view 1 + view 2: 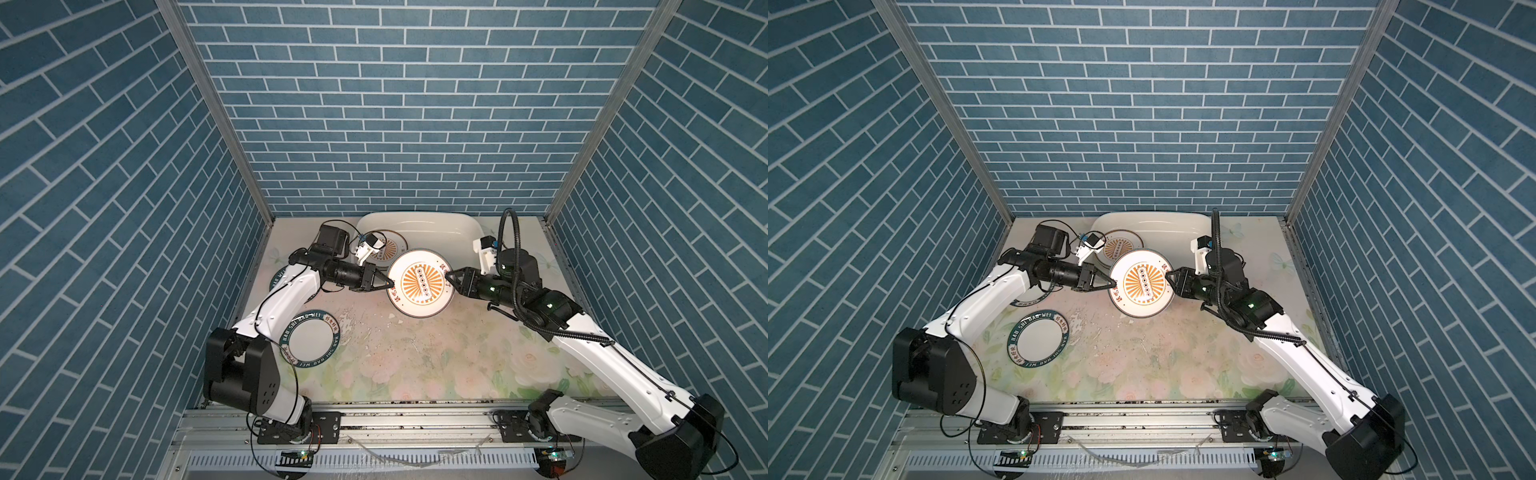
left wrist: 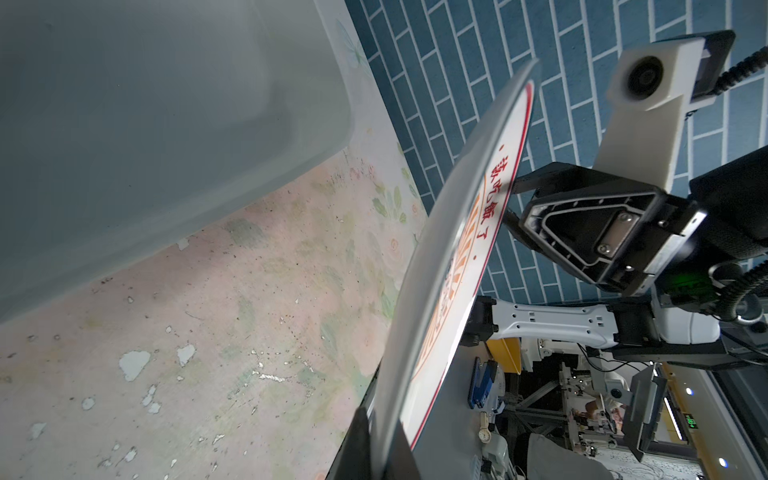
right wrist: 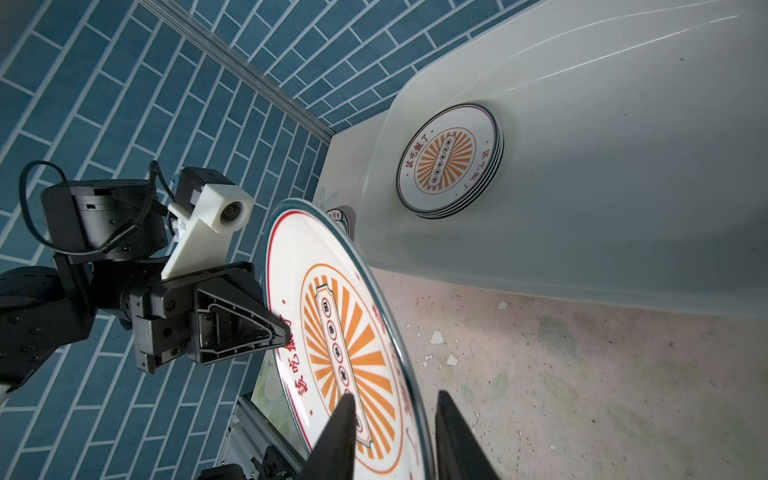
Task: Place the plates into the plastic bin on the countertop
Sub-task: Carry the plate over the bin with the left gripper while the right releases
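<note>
In both top views the left jaws are clenching the sunburst plate (image 1: 419, 286) at its nine o'clock, with the plastic bin (image 1: 436, 226) at twelve. Left wrist: they are pinching its rim (plate tilted over the worktop (image 2: 208, 332)). Right wrist: the right jaws are straddling the rim, released.

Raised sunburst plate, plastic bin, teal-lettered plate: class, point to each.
raised sunburst plate (image 1: 419, 283): in a top view, orange centre.
plastic bin (image 1: 434, 229): in a top view, bare inner wall.
teal-lettered plate (image 1: 311, 341): in a top view, white middle.

Blue brick walls (image 1: 395, 104), metal corner posts (image 1: 218, 112), rail (image 1: 415, 415)
</note>
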`<state>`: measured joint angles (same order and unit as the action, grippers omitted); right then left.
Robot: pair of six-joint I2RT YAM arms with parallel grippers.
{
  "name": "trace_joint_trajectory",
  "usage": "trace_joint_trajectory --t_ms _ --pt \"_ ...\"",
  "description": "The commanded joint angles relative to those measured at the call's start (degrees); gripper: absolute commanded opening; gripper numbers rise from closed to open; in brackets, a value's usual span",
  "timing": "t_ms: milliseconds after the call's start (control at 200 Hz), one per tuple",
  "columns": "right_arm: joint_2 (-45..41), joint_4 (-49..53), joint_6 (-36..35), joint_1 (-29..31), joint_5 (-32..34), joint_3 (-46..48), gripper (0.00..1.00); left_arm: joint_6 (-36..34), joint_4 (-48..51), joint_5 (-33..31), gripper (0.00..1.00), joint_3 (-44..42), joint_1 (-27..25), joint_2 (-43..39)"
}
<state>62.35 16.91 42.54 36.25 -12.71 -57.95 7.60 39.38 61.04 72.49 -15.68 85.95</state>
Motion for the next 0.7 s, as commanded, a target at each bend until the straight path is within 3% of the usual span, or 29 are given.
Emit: trace_joint_trajectory --t_ms 0,310,390,695 --pt "-2.5 3.3 -0.9 -0.3 5.1 -2.2 0.37 -3.7 2.3 -3.0 0.00 4.0 -0.2 -0.3" --pt "-11.2 13.1 -1.7 -1.6 13.8 -3.1 0.40 -1.4 1.5 -9.1 0.00 13.1 -0.7 4.9" --pt "-13.5 15.7 -1.0 -1.7 15.5 -2.8 0.40 2.2 -1.1 -13.3 0.00 16.1 -1.3 6.8" --pt "-19.3 22.9 2.8 -2.0 19.6 -0.9 0.40 15.1 -9.5 -17.2 0.00 27.7 -3.3 20.6"
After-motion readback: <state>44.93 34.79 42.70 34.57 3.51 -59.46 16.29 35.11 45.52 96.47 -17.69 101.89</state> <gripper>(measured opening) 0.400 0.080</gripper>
